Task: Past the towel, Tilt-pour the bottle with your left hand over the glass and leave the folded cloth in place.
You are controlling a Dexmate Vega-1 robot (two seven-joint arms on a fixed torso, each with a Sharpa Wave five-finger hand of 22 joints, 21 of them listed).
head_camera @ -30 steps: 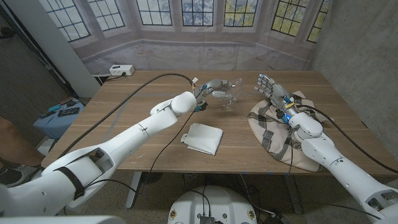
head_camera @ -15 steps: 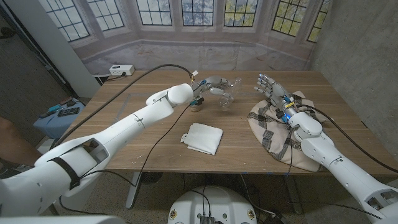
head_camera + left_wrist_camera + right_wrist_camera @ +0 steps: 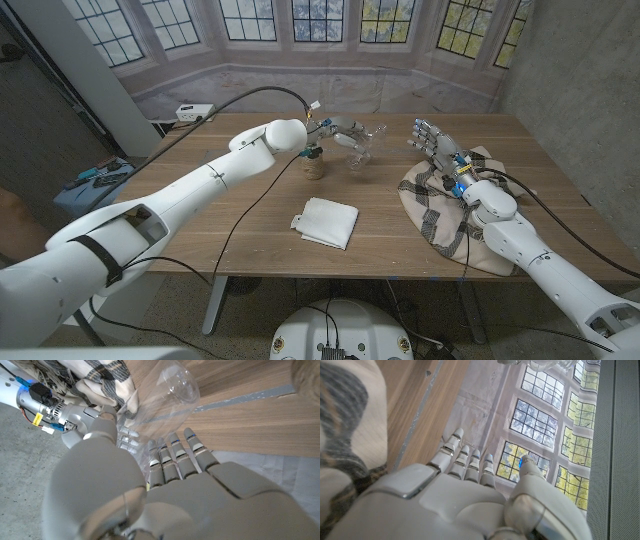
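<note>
My left hand grips a clear plastic bottle and holds it tilted above the table, mouth toward my right hand. Seen from the left wrist, the bottle runs out past the fingers over the wood. No separate glass can be seen under the bottle. The white folded cloth lies nearer me at mid-table. My right hand is held up with fingers apart and holds nothing, over the far edge of the plaid towel.
A small brown object stands just left of the bottle. The plaid towel covers the table's right part, under my right forearm. A white box sits at the far left corner. Windows back the table.
My left hand has turned with the bottle, uncovering the small brown object. The right hand and the folded cloth have not moved.
</note>
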